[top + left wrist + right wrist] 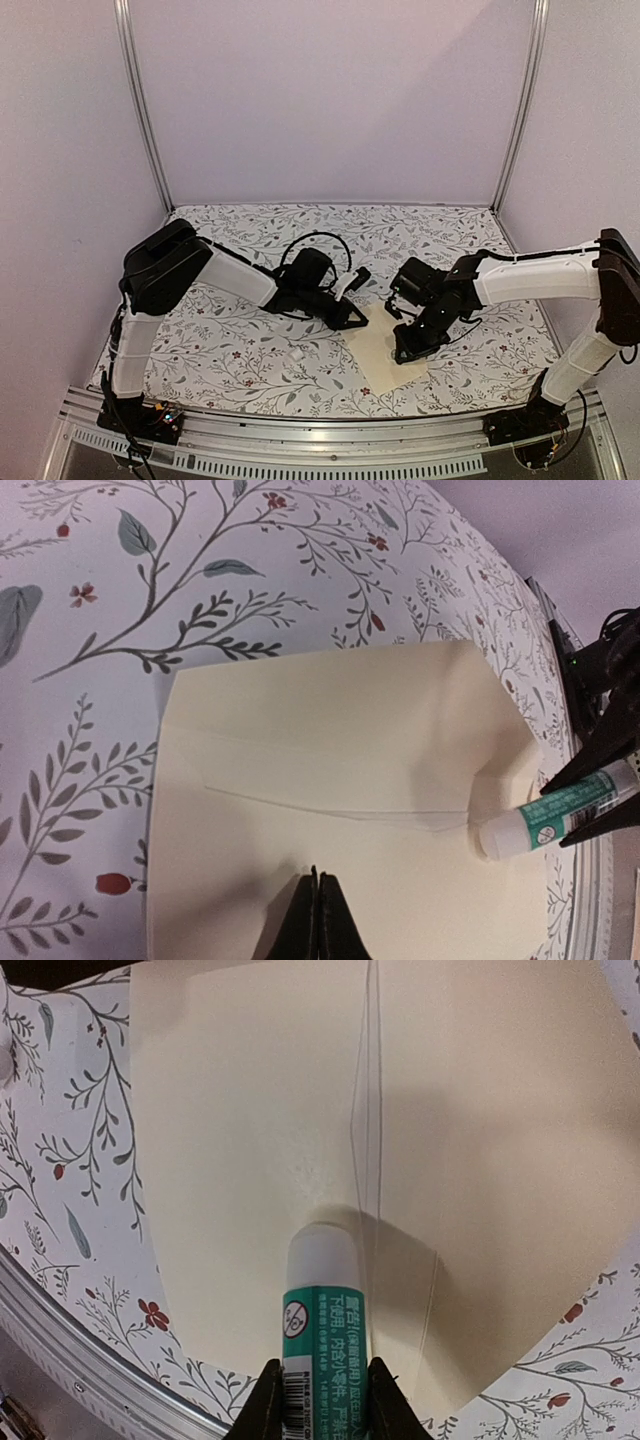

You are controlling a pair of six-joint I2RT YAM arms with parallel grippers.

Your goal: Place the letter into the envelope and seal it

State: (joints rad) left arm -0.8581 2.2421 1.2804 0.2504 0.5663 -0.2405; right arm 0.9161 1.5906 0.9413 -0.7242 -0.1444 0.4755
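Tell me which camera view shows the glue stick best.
The right wrist view: the glue stick sits at bottom centre, green label visible, white tip on the envelope. The left wrist view shows it only at the right edge. In the top view it is too small to tell.

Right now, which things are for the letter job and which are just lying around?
For the job:
envelope
glue stick, held in the right pincer
left pincer, shut, over the envelope

Just lying about:
small white piece on the cloth
flowery tablecloth
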